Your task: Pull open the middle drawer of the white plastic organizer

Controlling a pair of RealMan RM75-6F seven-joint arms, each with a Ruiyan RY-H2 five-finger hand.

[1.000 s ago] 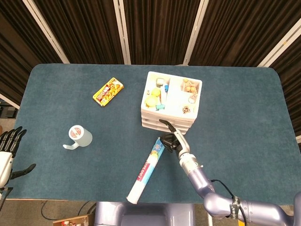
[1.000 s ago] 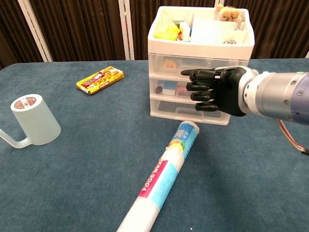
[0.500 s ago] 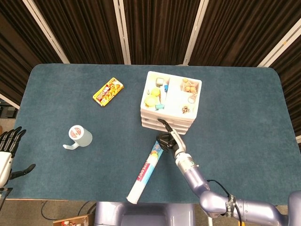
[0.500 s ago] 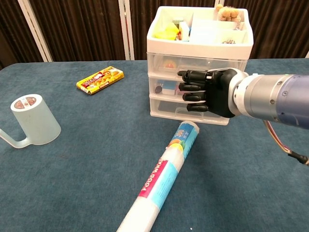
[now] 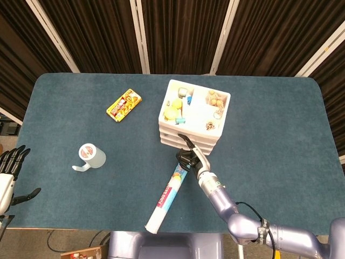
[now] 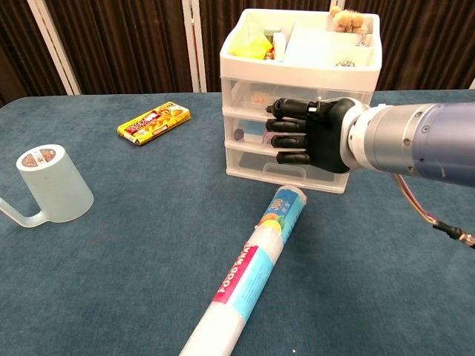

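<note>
Chest view: right robot hand (image 6: 308,137) now pressing against organizer (image 6: 297,104) front, dark fingers curling at middle drawer (image 6: 249,132); whether handle is actually gripped, cannot tell. Organizer, near worktop (image 6: 111,245) far edge, is shifting leftward versus a second ago, so push is sliding it; drawer not yet opening. Translucent ribbed plastic, boxy. Left robot hand (image 5: 9,164) idling, fingers spread, off near-left corner. Glossy food-wrap roll (image 6: 252,271) lying just in front.
</note>
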